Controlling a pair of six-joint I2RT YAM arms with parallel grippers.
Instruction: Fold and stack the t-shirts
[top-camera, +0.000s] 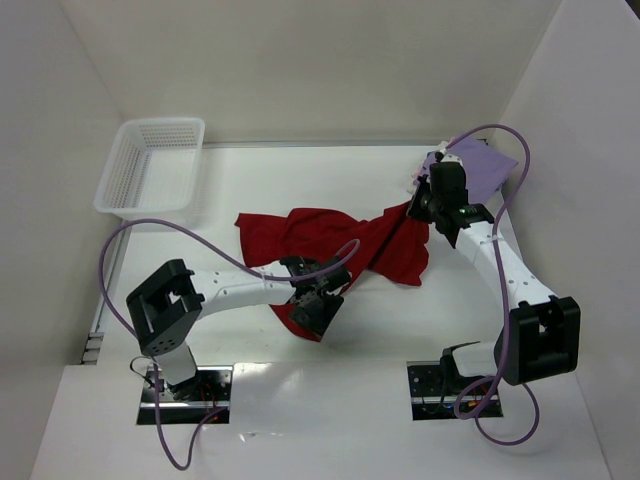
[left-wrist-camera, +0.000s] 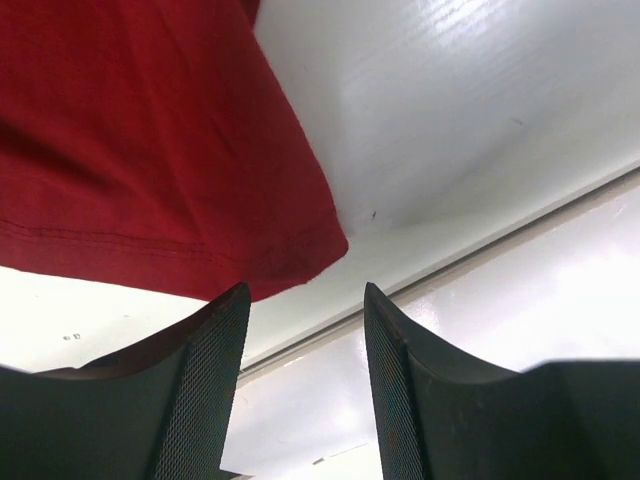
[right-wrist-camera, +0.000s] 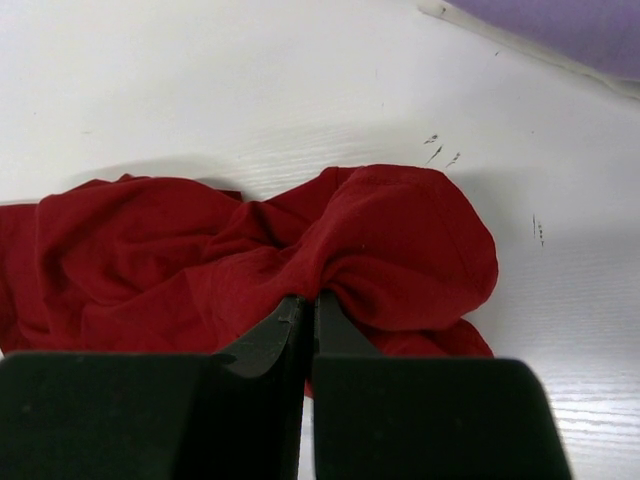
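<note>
cloth of the dark red t-shirt (right-wrist-camera: 400, 240) bunches into the right tool (right-wrist-camera: 308, 300), its jaws pinched shut on it (the pinched fold is hidden). left tool (left-wrist-camera: 305, 295) gapes open, the shirt's hem just beyond its tips. lavender t-shirt (right-wrist-camera: 570, 25), cut off, lies beyond the right tool.

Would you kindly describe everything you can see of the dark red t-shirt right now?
The dark red t-shirt is plain soft cloth with stitched hems. It is unfolded and crumpled, sprawled across the middle of the white table. The right gripper is shut on a bunched fold at its far right end. The left gripper, jaws open, sits at a near hem corner without clamping it.
</note>
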